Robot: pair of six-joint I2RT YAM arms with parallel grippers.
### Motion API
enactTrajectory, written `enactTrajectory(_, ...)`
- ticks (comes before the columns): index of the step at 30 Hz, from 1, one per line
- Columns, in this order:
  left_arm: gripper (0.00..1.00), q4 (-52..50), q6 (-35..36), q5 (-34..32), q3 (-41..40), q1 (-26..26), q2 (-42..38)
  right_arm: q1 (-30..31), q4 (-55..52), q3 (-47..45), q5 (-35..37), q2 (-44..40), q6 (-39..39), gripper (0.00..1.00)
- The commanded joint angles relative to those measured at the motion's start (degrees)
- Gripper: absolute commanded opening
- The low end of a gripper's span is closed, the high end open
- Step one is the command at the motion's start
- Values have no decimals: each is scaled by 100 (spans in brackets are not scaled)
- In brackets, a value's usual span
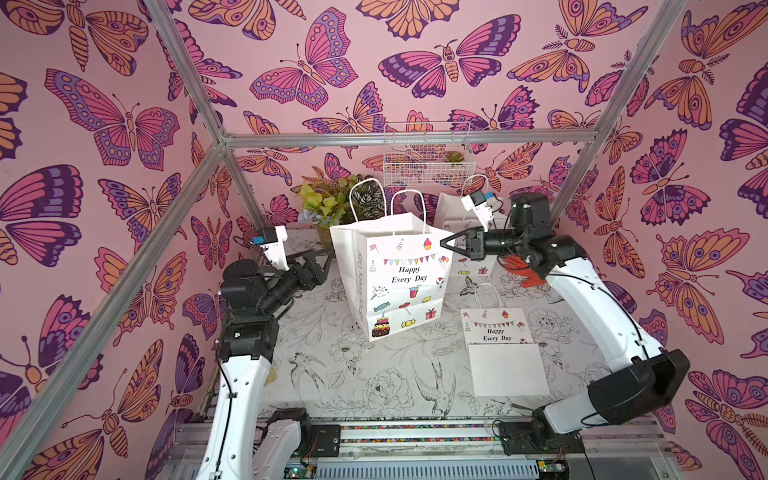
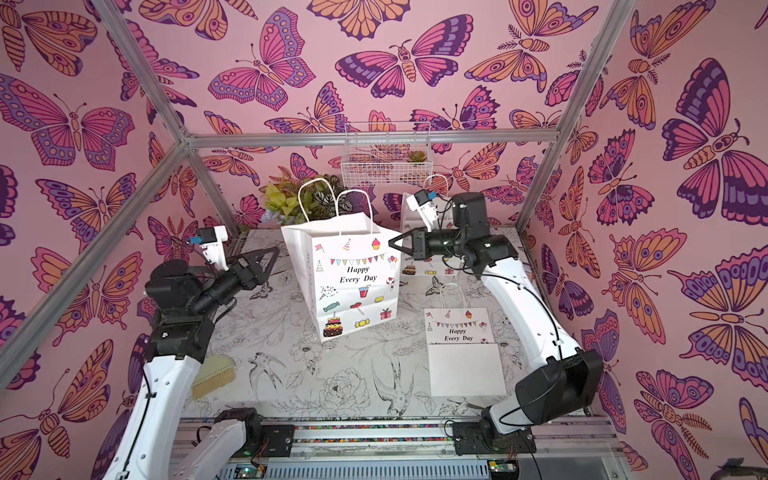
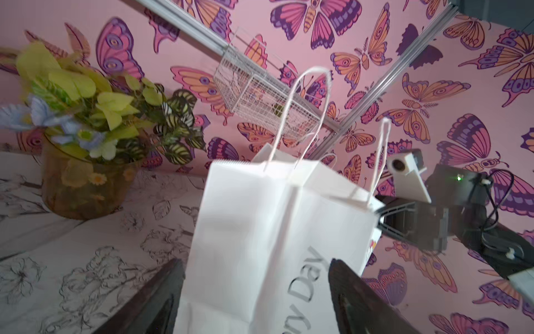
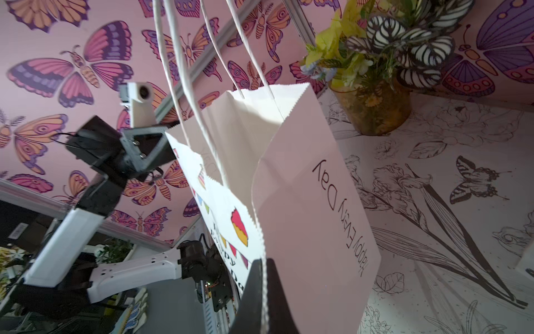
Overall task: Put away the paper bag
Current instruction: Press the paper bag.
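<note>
Right claw (image 1: 444, 242) pinched shut on the top rim of the printed paper bag (image 1: 407, 274), at the corner facing that arm, as I run the two-arm rig from afar. The bag stands open in the middle of the table (image 1: 332, 374), handles up and leaning a little; whether its base sits flat I cannot tell. My left claw (image 3: 254, 261) is spread wide at the bag's opposite side. Its fingers (image 3: 161, 292) flank the side panel in the left wrist view, with no contact I can confirm. A second bag (image 1: 505, 353) of the same print lies folded flat on the table. A third bag (image 1: 449, 208) sits near the back wall, under a wire basket (image 1: 428, 162) and not far from a potted plant (image 1: 326, 203). By my reading the job is barely begun: the bag is gripped but still open and unfolded. What remains, I judge, is to collapse it flat and lay it with the folded one, though nothing here marks a sure destination.
</note>
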Motion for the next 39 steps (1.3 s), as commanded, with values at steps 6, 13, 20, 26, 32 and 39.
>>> enactTrajectory(6,81,-896,225,1613,-240,35,-660,-799,3206,173,-2740,270,3306,0)
enactTrajectory(13,82,-914,439,2473,-465,-68,-795,-799,3289,339,-3045,233,3332,0)
enactTrajectory(20,81,-917,563,2479,-621,-148,-622,-799,2977,422,-3120,32,3087,0)
enactTrajectory(26,80,-909,528,2413,-690,-355,-654,-764,2755,402,-3058,-49,2911,0)
enactTrajectory(32,76,-920,640,1912,-910,-804,-552,-640,2746,410,-3040,-170,2920,0)
enactTrajectory(39,73,-925,765,1396,-736,-1394,-305,-498,2727,208,-2888,-359,2919,0)
